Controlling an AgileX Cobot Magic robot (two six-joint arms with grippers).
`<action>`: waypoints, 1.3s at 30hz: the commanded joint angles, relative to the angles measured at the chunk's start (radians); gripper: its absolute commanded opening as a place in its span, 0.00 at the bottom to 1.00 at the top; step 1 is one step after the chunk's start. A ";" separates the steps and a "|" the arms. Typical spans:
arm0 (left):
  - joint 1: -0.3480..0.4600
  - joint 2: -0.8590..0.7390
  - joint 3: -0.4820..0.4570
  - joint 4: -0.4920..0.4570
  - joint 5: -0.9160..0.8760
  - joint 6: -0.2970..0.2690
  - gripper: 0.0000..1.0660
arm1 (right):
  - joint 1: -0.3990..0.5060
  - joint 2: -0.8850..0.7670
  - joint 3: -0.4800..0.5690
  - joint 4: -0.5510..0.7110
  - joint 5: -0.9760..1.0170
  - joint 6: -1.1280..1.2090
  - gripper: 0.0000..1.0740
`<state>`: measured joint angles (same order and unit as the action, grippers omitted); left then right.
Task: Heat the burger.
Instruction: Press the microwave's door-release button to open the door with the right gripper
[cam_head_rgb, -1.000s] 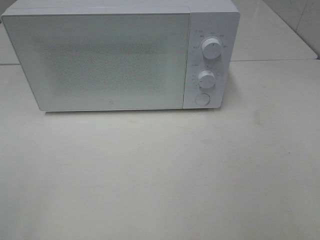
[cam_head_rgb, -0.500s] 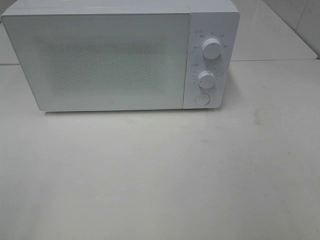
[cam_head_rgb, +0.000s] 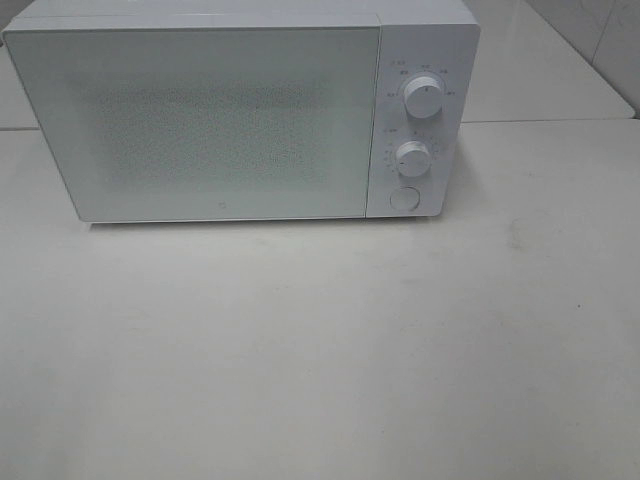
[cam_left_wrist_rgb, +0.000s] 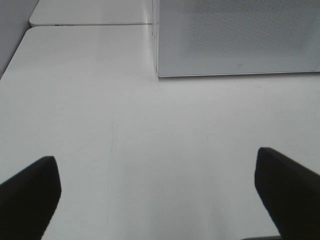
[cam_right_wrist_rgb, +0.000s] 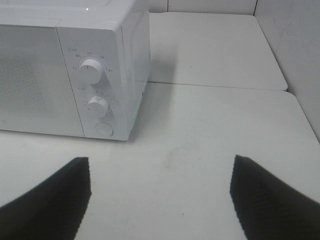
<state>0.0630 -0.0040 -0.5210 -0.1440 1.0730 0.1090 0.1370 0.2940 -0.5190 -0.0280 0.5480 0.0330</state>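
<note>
Only the right gripper has moved. Left gripper (cam_left_wrist_rgb: 156, 167) and right gripper (cam_right_wrist_rgb: 160, 164) gape wide, empty. No burger shows; the shut microwave (cam_head_rgb: 200, 120) sits at twelve o'clock, its door button (cam_head_rgb: 404, 199) nearer the right

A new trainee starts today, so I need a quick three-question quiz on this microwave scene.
1. True or false: the microwave stands open.
2. How many dials sit above the round button? A one, B two, C three.
3. Fill in: the left hand and the right hand are both ___ and hold nothing.
Key: 1 false; 2 B; 3 open.
</note>
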 joint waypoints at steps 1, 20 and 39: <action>0.003 -0.018 0.003 -0.008 0.001 -0.008 0.92 | -0.009 0.088 0.002 -0.006 -0.117 0.009 0.71; 0.003 -0.018 0.003 -0.008 0.001 -0.008 0.92 | -0.009 0.538 0.002 -0.005 -0.618 0.022 0.71; 0.003 -0.018 0.003 -0.008 0.001 -0.008 0.92 | -0.005 0.947 0.188 0.075 -1.468 -0.064 0.71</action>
<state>0.0630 -0.0040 -0.5210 -0.1440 1.0730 0.1090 0.1340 1.1940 -0.3560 0.0060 -0.8110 0.0000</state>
